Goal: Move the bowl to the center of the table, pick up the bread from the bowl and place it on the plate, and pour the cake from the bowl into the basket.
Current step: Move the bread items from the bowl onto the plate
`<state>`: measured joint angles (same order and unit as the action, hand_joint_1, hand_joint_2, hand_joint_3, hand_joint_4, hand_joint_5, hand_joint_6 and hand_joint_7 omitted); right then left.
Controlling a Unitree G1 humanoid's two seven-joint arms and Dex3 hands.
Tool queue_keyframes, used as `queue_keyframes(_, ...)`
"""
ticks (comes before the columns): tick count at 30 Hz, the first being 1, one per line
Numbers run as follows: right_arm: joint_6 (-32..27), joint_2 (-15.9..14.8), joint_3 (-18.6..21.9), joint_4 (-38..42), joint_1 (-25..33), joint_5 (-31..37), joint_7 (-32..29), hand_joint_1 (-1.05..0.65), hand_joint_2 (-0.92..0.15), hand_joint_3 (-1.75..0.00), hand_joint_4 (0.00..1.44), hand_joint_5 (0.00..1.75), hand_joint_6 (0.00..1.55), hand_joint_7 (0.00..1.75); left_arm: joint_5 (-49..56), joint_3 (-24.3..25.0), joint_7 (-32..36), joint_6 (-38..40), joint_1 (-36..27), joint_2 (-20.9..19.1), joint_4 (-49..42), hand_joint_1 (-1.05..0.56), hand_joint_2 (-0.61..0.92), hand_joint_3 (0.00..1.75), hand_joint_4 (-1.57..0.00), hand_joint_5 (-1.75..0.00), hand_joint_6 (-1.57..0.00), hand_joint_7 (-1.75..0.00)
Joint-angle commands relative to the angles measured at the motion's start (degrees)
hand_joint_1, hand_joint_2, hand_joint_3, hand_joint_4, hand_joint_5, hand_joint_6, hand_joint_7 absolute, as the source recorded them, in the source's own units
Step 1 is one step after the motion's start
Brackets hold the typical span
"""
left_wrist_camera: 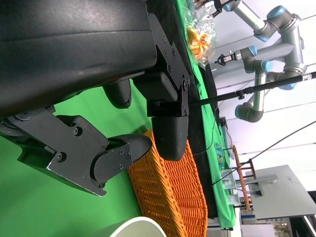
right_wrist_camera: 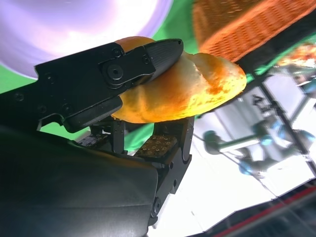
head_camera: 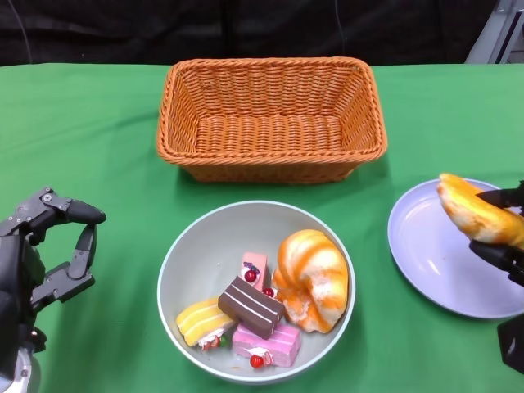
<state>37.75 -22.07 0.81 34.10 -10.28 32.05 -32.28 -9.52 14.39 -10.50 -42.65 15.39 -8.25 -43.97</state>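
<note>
Right robot hand (right_wrist_camera: 148, 98) grasps bread (right_wrist_camera: 197, 89) | head view: over plate (head_camera: 426, 246) | left robot hand (head_camera: 49, 254) released

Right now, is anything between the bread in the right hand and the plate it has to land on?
Nothing visible. The right hand holds the bread over the plate, whose surface shows bare beneath it. The bowl sits apart, toward the table's middle.

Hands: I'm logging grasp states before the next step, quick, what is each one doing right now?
Left hand: mostly closed, holding nothing, beside the bowl.
Right hand: holding a piece of bread above the plate.
</note>
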Motion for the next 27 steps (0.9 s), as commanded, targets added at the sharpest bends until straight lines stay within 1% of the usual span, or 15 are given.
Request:
queue_keyframes(1, 0.34, -1.73, -0.31, 3.94, -2.44, 0.32, -2.13, -0.02, -0.86, -0.01, 0.81, 1.31, 0.93, 0.66, 0.44, 0.37, 1.01, 0.33, 0.14, -0.94, 0.0, -0.1, 0.6, 0.96, -0.77, -1.75, -0.77, -1.23)
queue_keyframes(7, 0.55, -2.34, -1.79, 7.51, -4.01, 1.46, -4.39, -0.02, -0.85, -0.01, 0.83, 1.27, 0.97, 0.59, 0.41, 0.45, 0.82, -0.08, 0.19, -0.93, -0.23, -0.11, 0.6, 0.96, -0.77, -1.75, -0.76, -1.25)
queue_keyframes(8, -1.42, -2.24, -2.44, 8.95, -4.91, 2.21, -4.7, -0.02, -0.85, 0.0, 0.83, 1.27, 0.97, 0.58, 0.47, 0.46, 0.89, -0.04, 0.08, -0.95, -0.19, -0.11, 0.6, 0.96, -0.77, -1.75, -0.76, -1.25)
queue_keyframes(10, -3.8, -2.1, -3.56, 11.77, -6.5, 3.19, -5.47, -0.04, -0.86, 0.0, 0.83, 1.21, 0.99, 0.52, 0.49, 0.48, 0.82, -0.05, -0.08, -1.01, -0.15, -0.1, 0.6, 0.96, -0.77, -1.75, -0.76, -1.24)
queue_keyframes(15, -6.09, -1.66, -5.74, 16.48, -9.21, 3.34, -6.51, -0.06, -0.87, 0.0, 0.82, 1.18, 1.01, 0.43, 0.63, 0.4, 0.89, 0.43, -0.36, -1.05, 0.39, -0.11, 0.61, 0.95, -0.79, -1.75, -0.76, -1.24)
queue_keyframes(17, -6.25, -1.59, -6.52, 17.71, -9.91, 3.27, -7.03, -0.06, -0.86, 0.0, 0.83, 1.16, 1.03, 0.39, 0.78, 0.36, 1.05, 0.64, -0.43, -1.07, 0.56, -0.11, 0.61, 0.95, -0.79, -1.75, -0.76, -1.24)
queue_keyframes(22, -6.05, -1.87, -7.66, 18.84, -10.5, 2.75, -7.89, -0.06, -0.86, 0.0, 0.84, 1.15, 1.05, 0.35, 0.88, 0.41, 1.07, 0.74, -0.46, -1.04, 0.65, -0.11, 0.61, 0.95, -0.79, -1.75, -0.76, -1.23)
queue_keyframes(23, -6.62, -1.74, -8.15, 19.92, -11.03, 2.78, -6.98, -0.06, -0.86, 0.0, 0.84, 1.15, 1.05, 0.35, 0.76, 0.44, 0.98, 0.88, -0.59, -1.02, 0.81, -0.11, 0.61, 0.95, -0.79, -1.75, -0.76, -1.23)
queue_keyframes(25, -7.28, -1.59, -8.93, 21.56, -11.83, 2.65, -5.7, -0.08, -0.87, 0.0, 0.82, 1.09, 1.05, 0.3, 0.73, 0.43, 0.85, 0.87, -0.72, -1.06, 0.92, -0.09, 0.62, 0.95, -0.78, -1.75, -0.76, -1.23)
queue_keyframes(27, -7.56, -1.57, -9.35, 22.01, -11.95, 1.73, -3.49, -0.11, -0.89, -0.01, 0.81, 1.06, 1.05, 0.27, 0.9, 0.35, 0.84, 0.9, -0.77, -1.15, 0.95, -0.09, 0.62, 0.95, -0.78, -1.75, -0.76, -1.23)
